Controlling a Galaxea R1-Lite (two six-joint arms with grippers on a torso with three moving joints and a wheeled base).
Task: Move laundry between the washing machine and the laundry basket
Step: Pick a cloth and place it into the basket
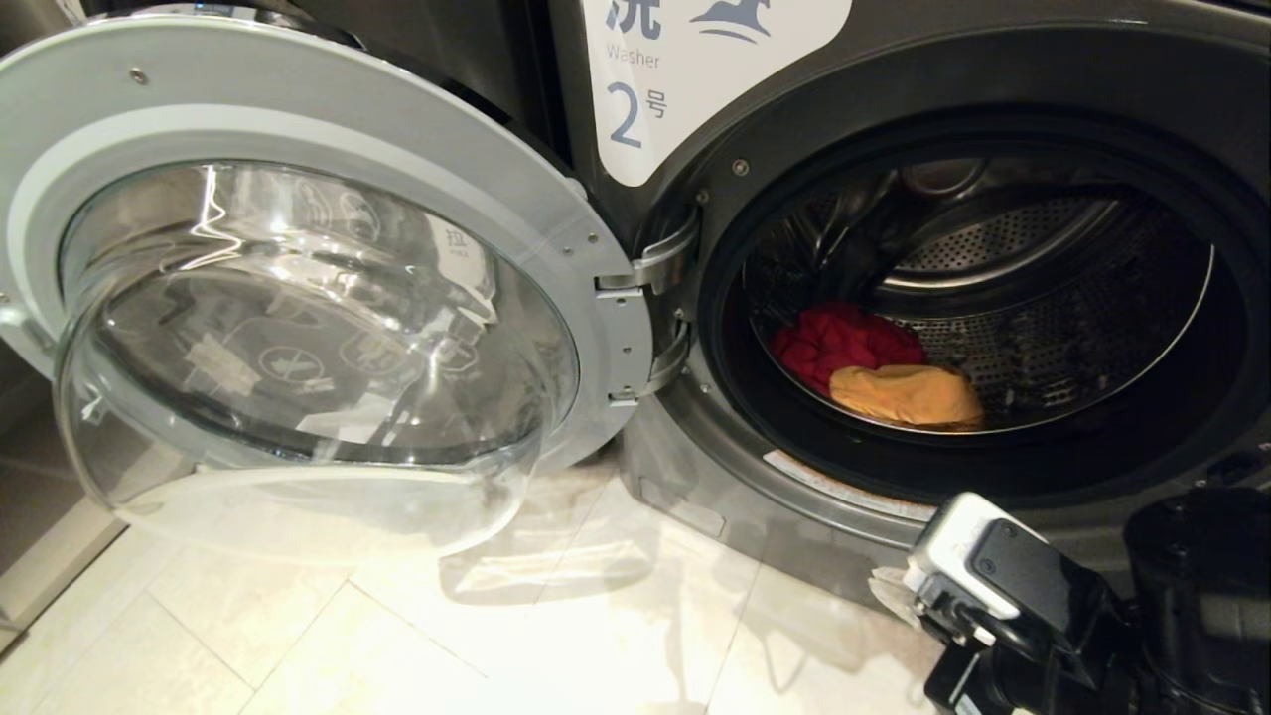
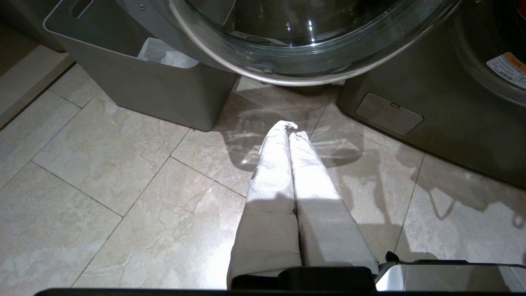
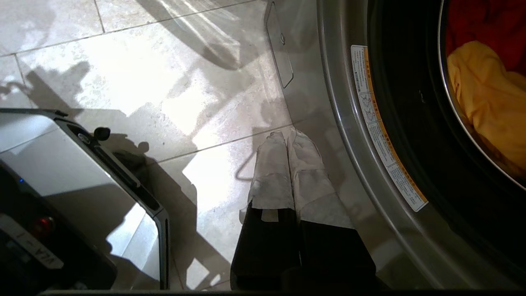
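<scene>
The washing machine (image 1: 635, 99), marked "2", has its round glass door (image 1: 298, 298) swung wide open to the left. The laundry lies in the drum: a red piece (image 1: 844, 343) and a yellow-orange piece (image 1: 909, 395) in front of it, the latter also in the right wrist view (image 3: 485, 94). My right gripper (image 3: 287, 135) is shut and holds nothing; it hangs low over the floor just outside the drum's front rim (image 3: 370, 164). My left gripper (image 2: 291, 128) is shut and empty, over the tiles below the open door. The laundry basket is out of view.
A solid grey bin (image 2: 156, 86) with a white plastic bag (image 2: 164, 53) stands beside the open door. My right arm's wrist (image 1: 1003, 586) shows at the lower right. The robot's base (image 3: 61, 172) sits close behind the right gripper. Pale tiled floor (image 1: 397, 636) lies before the machine.
</scene>
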